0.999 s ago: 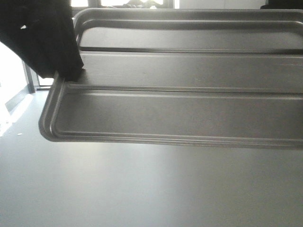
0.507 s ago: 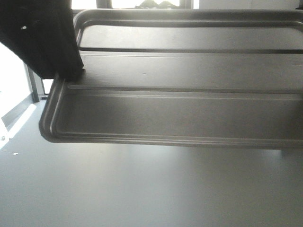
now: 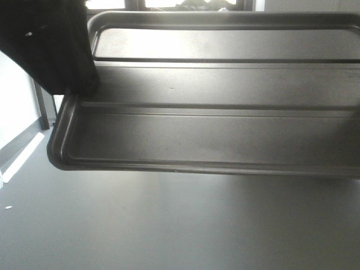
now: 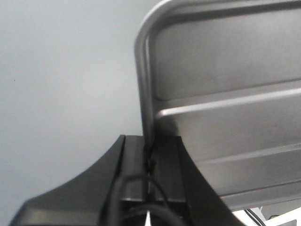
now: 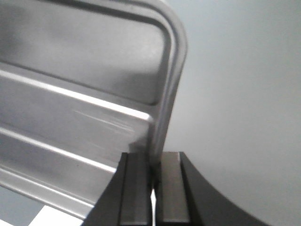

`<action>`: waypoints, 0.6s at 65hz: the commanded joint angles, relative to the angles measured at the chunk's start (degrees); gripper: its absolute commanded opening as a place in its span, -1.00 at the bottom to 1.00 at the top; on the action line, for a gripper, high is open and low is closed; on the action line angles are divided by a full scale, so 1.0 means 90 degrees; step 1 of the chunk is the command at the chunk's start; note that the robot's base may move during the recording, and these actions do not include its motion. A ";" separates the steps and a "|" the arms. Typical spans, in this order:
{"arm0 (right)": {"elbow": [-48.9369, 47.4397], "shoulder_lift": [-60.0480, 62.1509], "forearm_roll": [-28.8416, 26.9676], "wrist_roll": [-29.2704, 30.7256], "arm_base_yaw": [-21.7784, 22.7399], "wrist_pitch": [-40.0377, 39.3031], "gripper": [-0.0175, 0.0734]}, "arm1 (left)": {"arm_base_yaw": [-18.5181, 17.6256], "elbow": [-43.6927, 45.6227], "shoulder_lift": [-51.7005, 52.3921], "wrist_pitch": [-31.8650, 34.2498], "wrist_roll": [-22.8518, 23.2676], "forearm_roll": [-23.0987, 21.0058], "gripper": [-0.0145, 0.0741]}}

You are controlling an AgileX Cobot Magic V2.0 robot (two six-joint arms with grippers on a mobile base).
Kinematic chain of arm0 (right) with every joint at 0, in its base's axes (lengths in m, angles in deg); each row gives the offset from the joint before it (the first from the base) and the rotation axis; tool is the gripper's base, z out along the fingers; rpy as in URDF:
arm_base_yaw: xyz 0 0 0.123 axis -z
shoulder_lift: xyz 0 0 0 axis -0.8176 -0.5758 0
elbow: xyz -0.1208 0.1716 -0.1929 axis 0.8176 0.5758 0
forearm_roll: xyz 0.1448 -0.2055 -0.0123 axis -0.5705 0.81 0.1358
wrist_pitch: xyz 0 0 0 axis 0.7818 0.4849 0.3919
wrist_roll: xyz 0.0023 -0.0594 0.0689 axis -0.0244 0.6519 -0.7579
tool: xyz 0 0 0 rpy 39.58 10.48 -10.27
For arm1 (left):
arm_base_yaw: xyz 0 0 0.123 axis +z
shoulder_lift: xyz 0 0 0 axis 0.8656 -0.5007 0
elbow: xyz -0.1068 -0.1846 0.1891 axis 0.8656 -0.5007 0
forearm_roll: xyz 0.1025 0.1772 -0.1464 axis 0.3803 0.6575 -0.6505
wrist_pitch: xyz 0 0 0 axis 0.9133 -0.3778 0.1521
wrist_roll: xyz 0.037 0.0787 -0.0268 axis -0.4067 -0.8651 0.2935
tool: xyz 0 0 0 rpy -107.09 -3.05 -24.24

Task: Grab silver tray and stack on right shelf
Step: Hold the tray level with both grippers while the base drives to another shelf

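Exterior front-facing view is mostly silver tray (image 3: 214, 129). It's up in the air across the upper half of the frame, with the two long ridges running left to right and a plain grey surface (image 3: 169, 225) below it.

In the left wrist view, the left gripper (image 4: 149, 148) is clamped right on the tray's rim, just below a rounded corner. The tray fans out from the fingers toward the upper right of the frame.

Right wrist view is the mirror of that. The right gripper (image 5: 154, 162) is pinched tight on the rim, with one finger on each side of the metal, and the tray spreads toward the upper left.
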 commanded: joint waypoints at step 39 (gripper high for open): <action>-0.0172 0.0091 0.0346 0.0164 0.0006 -0.0248 -0.49 | -0.0043 0.0188 0.0175 -0.0274 -0.0166 0.0292 -0.88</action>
